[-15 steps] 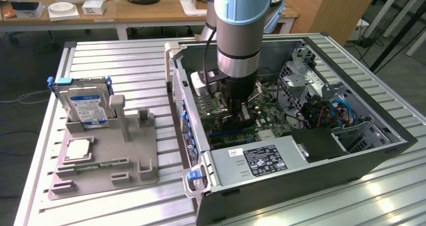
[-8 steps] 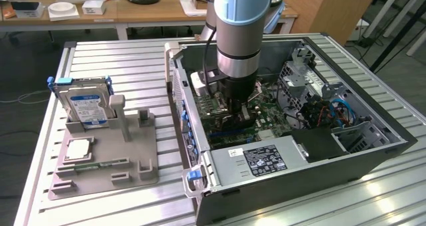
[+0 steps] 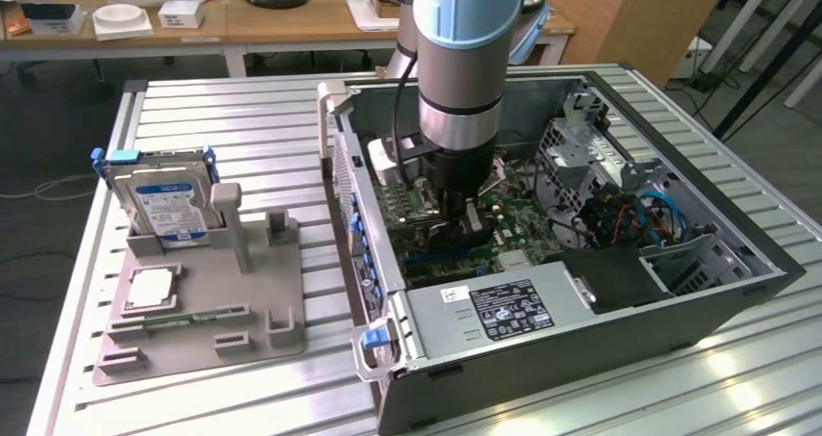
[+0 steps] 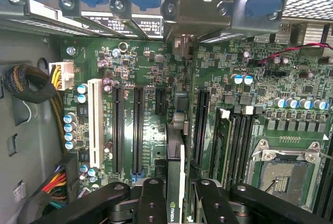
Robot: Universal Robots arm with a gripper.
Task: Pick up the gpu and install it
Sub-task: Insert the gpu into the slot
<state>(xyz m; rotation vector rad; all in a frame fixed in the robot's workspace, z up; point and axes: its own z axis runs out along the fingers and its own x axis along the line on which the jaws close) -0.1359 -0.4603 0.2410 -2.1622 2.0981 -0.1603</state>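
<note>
Exterior view, mid-frame: gripper (image 3: 460, 219) inside the computer case (image 3: 578, 359), opening around the gpu (image 4: 176, 151). Card apparently stands over a motherboard (image 4: 151, 130) slot.

An NVIDIA mark is shown on the edge of the gpu (image 4: 174, 161), over the motherboard (image 4: 151, 63). Print on the power supply label (image 3: 511, 306) beside the motherboard cannot be read.

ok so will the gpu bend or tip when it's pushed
Probably stiff: the gpu is a flat board standing on edge between the gripper's fingers. Likely light, being so thin. Standing on that narrow edge, it could tilt sideways if pushed off-centre.
</note>
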